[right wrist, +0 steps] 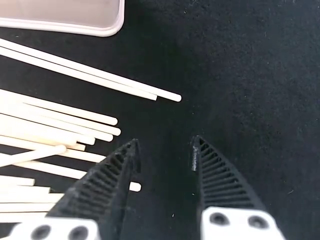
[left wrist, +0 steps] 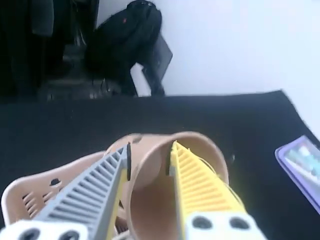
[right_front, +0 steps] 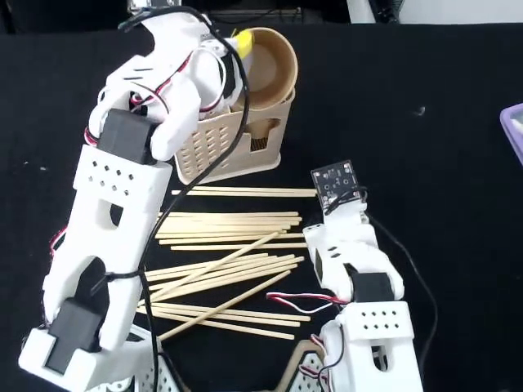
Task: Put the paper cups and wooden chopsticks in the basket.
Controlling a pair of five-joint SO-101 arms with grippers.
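Left pincer [left wrist: 150,150] pinches the paper cup [right_front: 265,69] by its rim at the basket [right_front: 221,147], upper middle; it looks light and crushable, so grip gently. Right pincer [right wrist: 162,150] is part open beside stiff, thin chopsticks [right_front: 229,237].

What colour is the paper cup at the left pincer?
The paper cup is plain tan brown; left wrist view shows it best.
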